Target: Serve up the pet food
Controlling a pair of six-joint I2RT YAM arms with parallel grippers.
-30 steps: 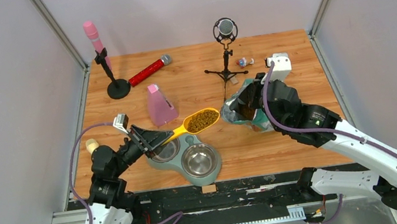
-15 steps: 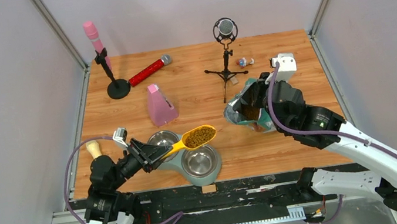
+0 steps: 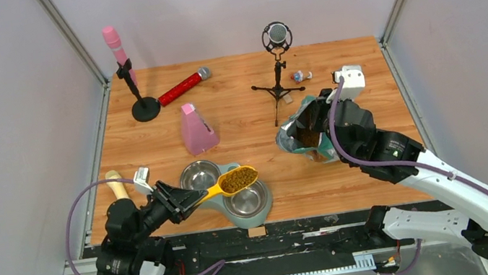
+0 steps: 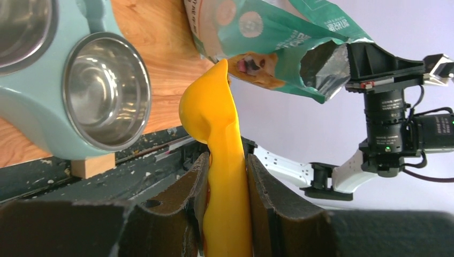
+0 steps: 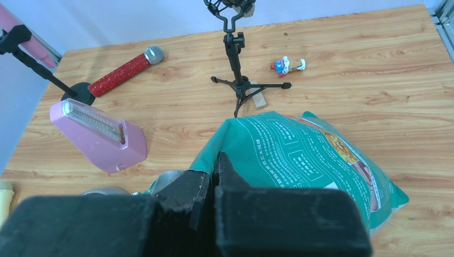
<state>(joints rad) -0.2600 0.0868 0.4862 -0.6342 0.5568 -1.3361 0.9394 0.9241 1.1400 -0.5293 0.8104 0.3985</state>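
Observation:
My left gripper is shut on the handle of a yellow scoop, which shows from below in the left wrist view. The scoop holds a heap of brown kibble above the teal double-bowl feeder, between its left steel bowl and right steel bowl. Both bowls look bare of kibble. My right gripper is shut on the rim of the teal-and-silver food bag, holding its mouth open; the bag's back shows in the right wrist view.
A pink wedge-shaped box stands behind the feeder. A pink microphone on a black stand, a red microphone, a black tripod microphone and a small toy figure are at the back. A cream object lies at the left edge.
My left arm has drawn back toward the near edge, carrying the filled scoop from beside the bag's mouth to above the feeder. The right arm and bag have barely moved.

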